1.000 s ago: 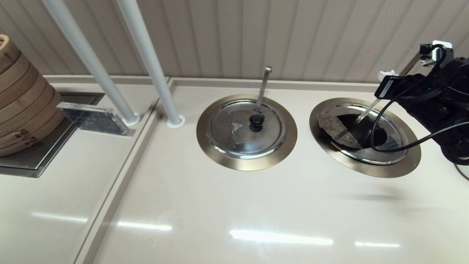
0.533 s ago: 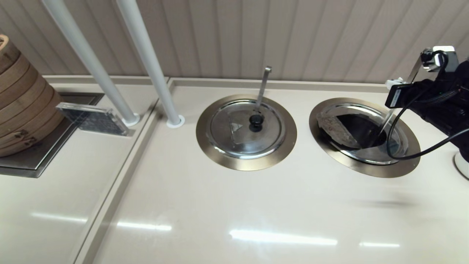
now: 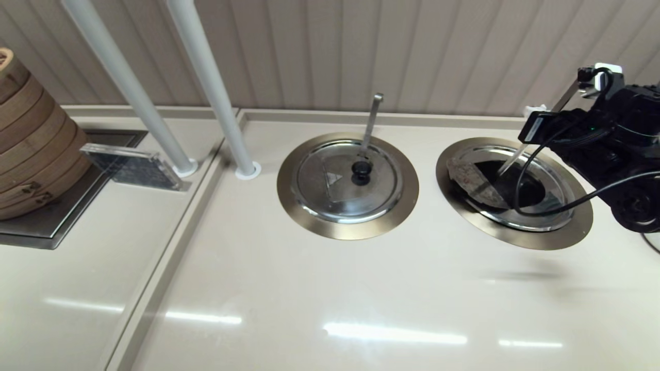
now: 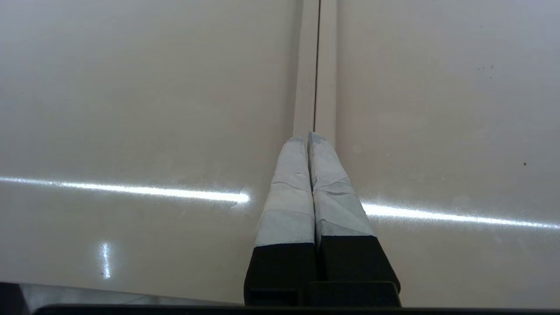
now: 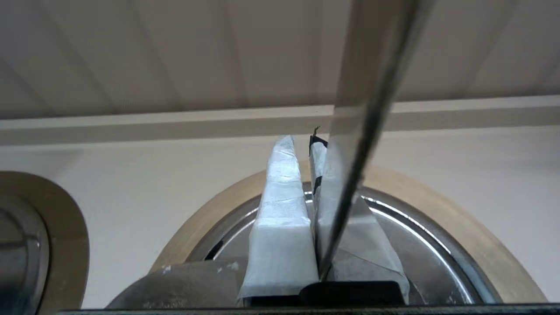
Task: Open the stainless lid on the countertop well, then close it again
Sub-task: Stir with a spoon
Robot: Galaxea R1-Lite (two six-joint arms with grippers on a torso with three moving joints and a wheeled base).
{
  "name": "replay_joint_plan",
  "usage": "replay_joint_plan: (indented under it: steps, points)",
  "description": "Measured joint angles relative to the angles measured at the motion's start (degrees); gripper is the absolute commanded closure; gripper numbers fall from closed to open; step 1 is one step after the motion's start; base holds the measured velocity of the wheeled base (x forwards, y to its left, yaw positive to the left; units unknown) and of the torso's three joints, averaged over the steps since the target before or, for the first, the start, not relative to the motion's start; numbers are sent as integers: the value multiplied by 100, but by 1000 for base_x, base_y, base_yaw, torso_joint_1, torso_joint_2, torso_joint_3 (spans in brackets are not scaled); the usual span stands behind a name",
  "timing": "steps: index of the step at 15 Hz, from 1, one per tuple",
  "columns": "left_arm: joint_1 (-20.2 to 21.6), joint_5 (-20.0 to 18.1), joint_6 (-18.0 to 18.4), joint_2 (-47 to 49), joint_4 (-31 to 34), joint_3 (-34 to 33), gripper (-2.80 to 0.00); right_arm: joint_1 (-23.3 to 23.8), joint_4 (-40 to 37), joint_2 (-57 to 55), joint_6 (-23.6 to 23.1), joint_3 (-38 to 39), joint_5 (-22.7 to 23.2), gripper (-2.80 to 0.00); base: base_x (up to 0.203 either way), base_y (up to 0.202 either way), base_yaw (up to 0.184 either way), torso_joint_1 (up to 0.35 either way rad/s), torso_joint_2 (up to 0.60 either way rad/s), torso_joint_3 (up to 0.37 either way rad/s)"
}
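I see my right gripper (image 5: 302, 144) pinched closed above the stainless lid (image 3: 536, 219), which sits in the countertop well (image 3: 515, 239) at 3 o'clock, its wedge flap (image 3: 472, 181) raised; left gripper (image 4: 308, 138) closed, idle.

Right arm (image 3: 613, 149) over far-right counter, above the countertop well (image 3: 515, 237). The stainless lid (image 3: 521, 216) sits in the ring, creased flap (image 3: 472, 180) at left, dark patch centre. Second lid (image 3: 343, 190) with black knob (image 3: 361, 171) and handle closed at centre. Bamboo steamers (image 3: 31, 149) far left, two white poles (image 3: 206, 77).
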State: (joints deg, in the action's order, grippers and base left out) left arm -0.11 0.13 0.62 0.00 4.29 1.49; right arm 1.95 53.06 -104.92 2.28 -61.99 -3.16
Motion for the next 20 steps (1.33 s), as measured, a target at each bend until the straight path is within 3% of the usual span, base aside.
replay_joint_plan:
  steps: [3, 7, 11, 14, 15, 20]
  points:
    - [4, 2, 0, 0, 0, 0, 0, 23, -591, 231, -23, 108, 360, 0, 0, 0, 0, 0, 0, 0]
    - [0, 3, -2, 0, 0, 0, 0, 311, -615, 135, -537, 50, 308, 0, 0, 0, 0, 0, 0, 0]
    - [0, 2, 0, 0, 0, 0, 0, 330, -619, -213, -432, -277, -75, 0, 0, 0, 0, 0, 0, 0]
    - [1, 1, 0, 0, 0, 0, 0, 330, -714, -536, -227, -585, -111, 0, 0, 0, 0, 0, 0, 0]
    - [1, 0, 0, 0, 0, 0, 0, 328, -714, -628, -221, -641, -108, -280, 0, 0, 0, 0, 0, 0]
    - [1, 2, 0, 0, 0, 0, 0, 335, -703, -782, -227, -730, -108, -280, 0, 0, 0, 0, 0, 0]
